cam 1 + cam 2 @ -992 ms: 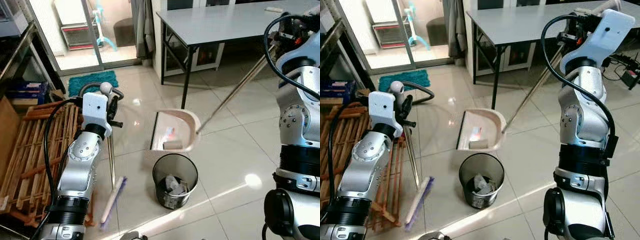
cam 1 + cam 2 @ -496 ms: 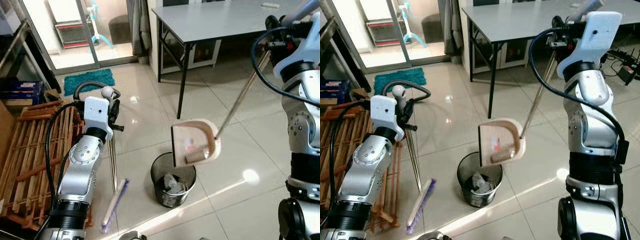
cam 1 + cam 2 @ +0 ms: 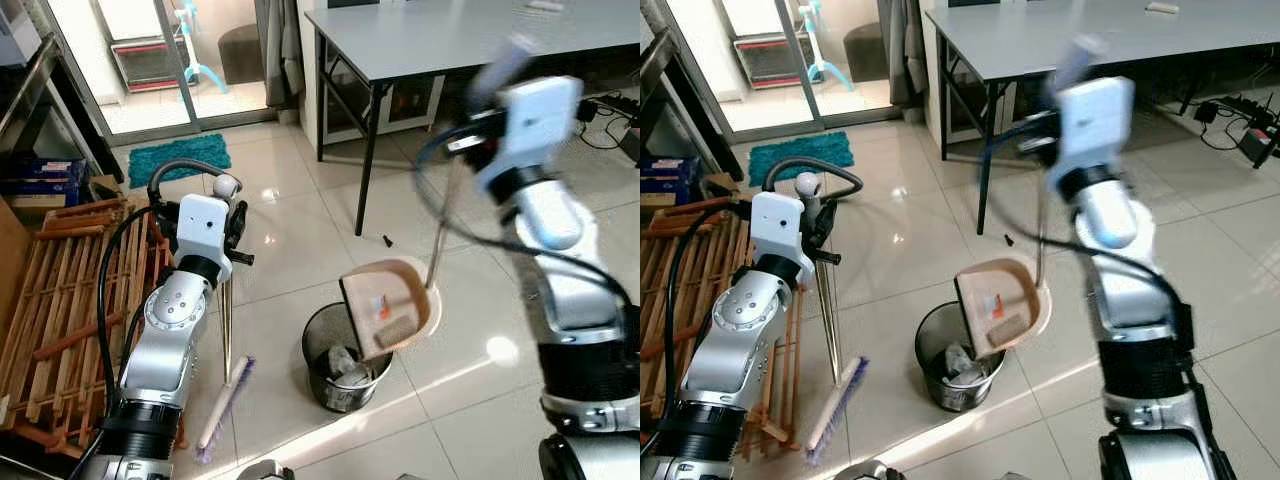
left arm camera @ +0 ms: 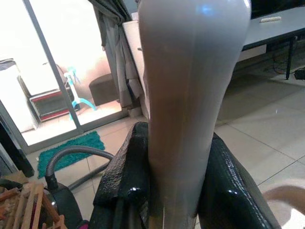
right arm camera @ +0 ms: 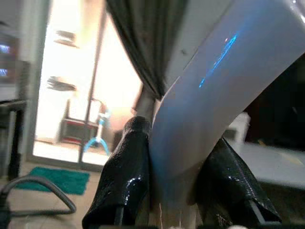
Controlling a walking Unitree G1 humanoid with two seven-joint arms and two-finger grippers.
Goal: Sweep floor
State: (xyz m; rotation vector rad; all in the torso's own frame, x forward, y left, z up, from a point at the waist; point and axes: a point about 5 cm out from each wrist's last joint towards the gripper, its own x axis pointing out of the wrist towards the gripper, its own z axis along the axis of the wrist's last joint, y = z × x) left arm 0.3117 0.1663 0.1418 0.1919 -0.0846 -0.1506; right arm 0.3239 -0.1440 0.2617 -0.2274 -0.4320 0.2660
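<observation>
A beige dustpan (image 3: 390, 305) with scraps in it hangs tilted over the rim of a black wire bin (image 3: 340, 368) that holds rubbish. Its long thin handle (image 3: 440, 235) rises to my right gripper (image 3: 472, 128), which is blurred and shut on the handle's pale grip (image 5: 209, 100). My left gripper (image 3: 232, 212) is shut on the top of the broom handle (image 4: 190, 95), black fingers (image 4: 125, 176) on either side. The broom stands nearly upright, with its purple brush head (image 3: 226, 405) lying on the tiles left of the bin.
A grey table (image 3: 450, 35) with black legs stands behind the bin. A wooden slatted rack (image 3: 60, 290) lies at my left, with a vacuum hose (image 3: 185, 168) and a teal mat (image 3: 180, 158) beyond. A small dark scrap (image 3: 387, 240) lies on the tiles.
My right arm has swung left and inward, carrying the dustpan from beyond the bin to over its rim and tipping it steeper. The left arm and broom have hardly moved.
</observation>
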